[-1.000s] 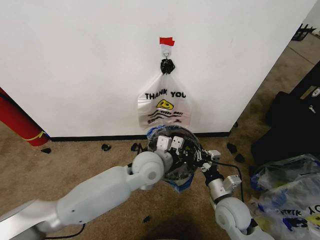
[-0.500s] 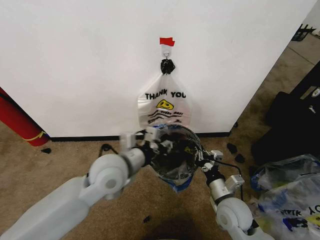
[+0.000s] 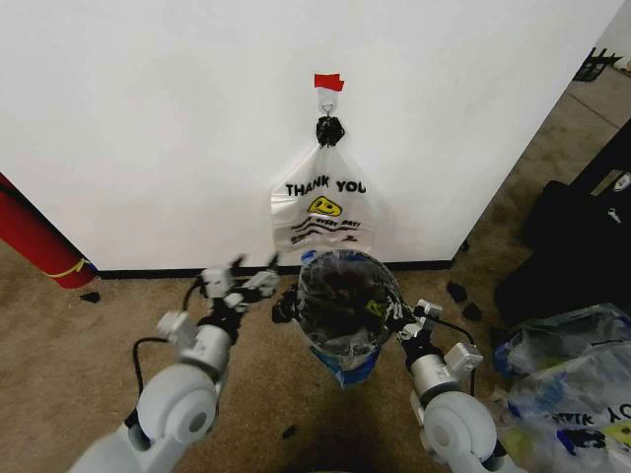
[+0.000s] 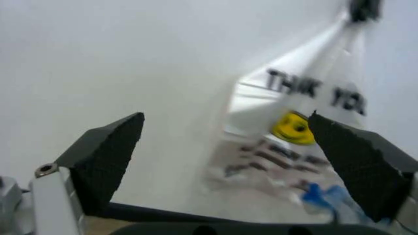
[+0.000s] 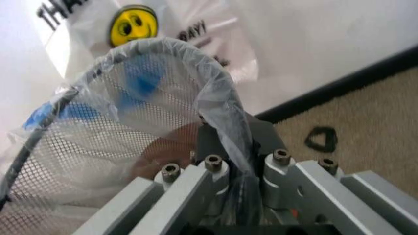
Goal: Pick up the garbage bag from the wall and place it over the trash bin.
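On wall (image 3: 148,118), "THANK YOU" bag (image 3: 325,212), smiley print.

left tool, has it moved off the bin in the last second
Yes. The left tool was over the trash bin a second ago; now it sits open to the robot's left of it, nearer the baseboard.

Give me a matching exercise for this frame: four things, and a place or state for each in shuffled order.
Things:
1. garbage bag
2. left gripper
3. right gripper
4. THANK YOU bag

States:
A. open, beside the bin
B. hangs from the wall hook
C. shut on the bin's rim
D. lines the trash bin

Pairs: 1-D, 2-A, 3-C, 4-B
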You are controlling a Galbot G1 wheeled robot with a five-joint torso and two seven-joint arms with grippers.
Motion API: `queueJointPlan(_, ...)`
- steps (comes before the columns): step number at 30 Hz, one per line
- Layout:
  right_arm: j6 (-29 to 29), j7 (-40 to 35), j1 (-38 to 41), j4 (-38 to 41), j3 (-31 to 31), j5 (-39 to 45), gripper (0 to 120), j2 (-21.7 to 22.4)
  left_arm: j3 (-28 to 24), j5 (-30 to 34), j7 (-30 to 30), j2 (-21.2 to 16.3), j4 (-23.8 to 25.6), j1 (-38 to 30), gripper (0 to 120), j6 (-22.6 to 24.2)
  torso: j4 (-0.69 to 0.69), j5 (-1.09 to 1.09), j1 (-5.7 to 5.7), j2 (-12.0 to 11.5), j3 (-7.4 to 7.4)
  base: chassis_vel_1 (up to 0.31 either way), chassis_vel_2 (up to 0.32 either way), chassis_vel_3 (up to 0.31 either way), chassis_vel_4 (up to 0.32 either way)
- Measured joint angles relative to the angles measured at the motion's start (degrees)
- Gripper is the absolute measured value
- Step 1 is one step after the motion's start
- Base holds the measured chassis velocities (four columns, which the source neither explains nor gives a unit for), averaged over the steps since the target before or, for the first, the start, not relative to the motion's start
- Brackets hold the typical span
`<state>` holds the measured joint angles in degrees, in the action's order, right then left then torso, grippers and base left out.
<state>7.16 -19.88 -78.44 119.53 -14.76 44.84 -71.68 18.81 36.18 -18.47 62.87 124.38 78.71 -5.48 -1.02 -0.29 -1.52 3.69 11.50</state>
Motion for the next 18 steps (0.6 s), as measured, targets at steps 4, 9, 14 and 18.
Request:
queueJointPlan(4,0.5,-1.5,-0.1,-0.3,-0.8,2.6,1,-1.0,2.0,0.8,0.8,1.5,0.6,2.3,100,-0.4,-0.03,-0.03,0.0,0.0,0.0,0.0,0.0,0.0,0.0)
queueJointPlan(9,1.6,-2.5,1.1,-2.1,-0.5,5.5,1,-2.7,6.6,1.0,2.5,2.8,0.7,7.1,100,-2.2,-0.01,-0.04,0.0,0.0,0.0,0.0,0.0,0.0,0.0)
queueJointPlan(14,2.5,-2.5,2.5,-4.1,0.6,7.1,1,-4.0,13.6,-2.4,5.4,4.1,0.5,10.9,100,-4.6,-0.01,-0.02,0.0,0.0,0.0,0.0,0.0,0.0,0.0)
queueJointPlan(18,2.6,-2.3,2.9,-5.0,1.2,7.0,1,-4.7,15.9,-5.1,7.7,4.5,0.2,13.0,100,-6.4,-0.02,-0.02,0.0,0.0,0.0,0.0,0.0,0.0,0.0)
